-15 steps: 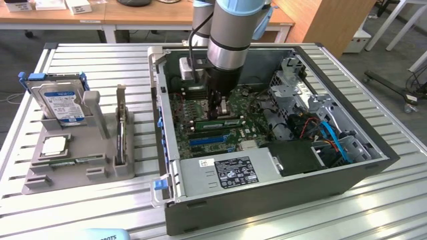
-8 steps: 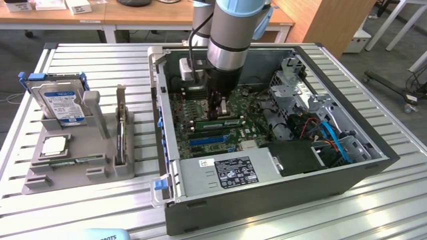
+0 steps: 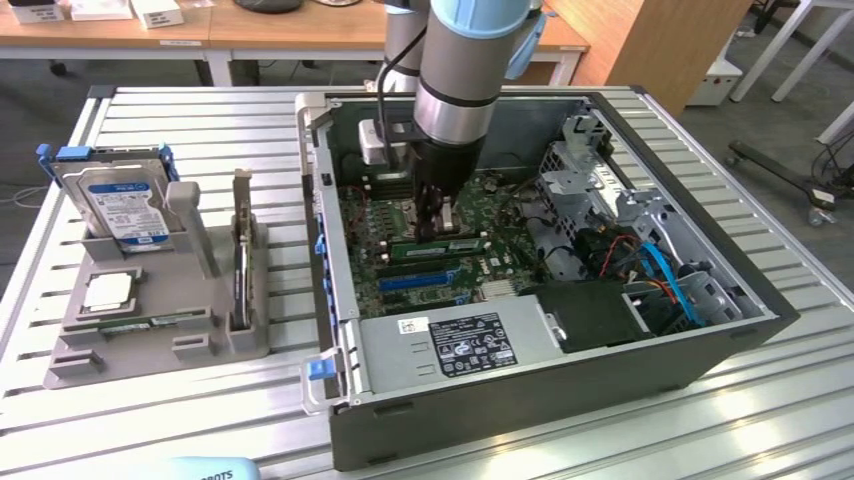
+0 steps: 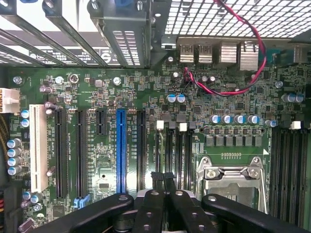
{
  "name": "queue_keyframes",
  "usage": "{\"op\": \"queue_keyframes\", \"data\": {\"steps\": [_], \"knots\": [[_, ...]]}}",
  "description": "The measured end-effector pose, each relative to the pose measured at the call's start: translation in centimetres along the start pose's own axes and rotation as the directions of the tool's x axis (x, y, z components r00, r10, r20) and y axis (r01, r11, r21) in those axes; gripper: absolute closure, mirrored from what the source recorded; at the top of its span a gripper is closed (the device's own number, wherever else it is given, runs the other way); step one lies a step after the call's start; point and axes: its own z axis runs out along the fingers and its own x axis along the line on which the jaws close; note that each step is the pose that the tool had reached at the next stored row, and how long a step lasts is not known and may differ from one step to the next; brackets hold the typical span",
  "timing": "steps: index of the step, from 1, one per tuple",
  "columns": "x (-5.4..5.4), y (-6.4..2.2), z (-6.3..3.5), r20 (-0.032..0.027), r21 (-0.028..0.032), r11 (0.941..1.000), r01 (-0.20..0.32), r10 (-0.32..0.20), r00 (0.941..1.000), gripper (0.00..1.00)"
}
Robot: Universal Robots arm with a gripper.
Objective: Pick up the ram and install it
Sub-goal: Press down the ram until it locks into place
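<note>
Wooden desks (image 3: pixel 267 30) stand behind my ribbed metal table (image 3: pixel 174 420). I see the gripper (image 3: pixel 438 225) closed inside the open computer case (image 3: pixel 534 400), just above the ram (image 3: pixel 434 245) on the motherboard (image 4: pixel 146 131).

1. an open pc case (image 3: pixel 534 400) lies on a slatted metal table (image 3: pixel 200 120).
2. its green motherboard (image 4: pixel 233 97) carries a blue slot (image 4: pixel 121 150), a white slot (image 4: pixel 38 148) and a metal cpu socket (image 4: pixel 232 177).
3. a red-and-black wire (image 4: pixel 252 48) loops near the rear ports (image 4: pixel 218 52).
4. the grey power supply (image 3: pixel 454 345) sits at the case's near edge, blue cables (image 3: pixel 667 280) beside it.
5. a grey tray (image 3: pixel 147 330) at the exterior view's left holds a hard drive (image 3: pixel 123 205), a silver cpu (image 3: pixel 107 290) and an upright card (image 3: pixel 240 260).
6. wooden desks (image 3: pixel 267 30) stand behind.
</note>
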Motion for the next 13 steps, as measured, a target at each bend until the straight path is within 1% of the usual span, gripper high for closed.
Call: {"op": "queue_keyframes", "data": {"steps": [13], "knots": [[0.01,-0.01,0.31,0.0003,0.0002,1.0000,0.000,0.000,1.0000,0.90]]}}
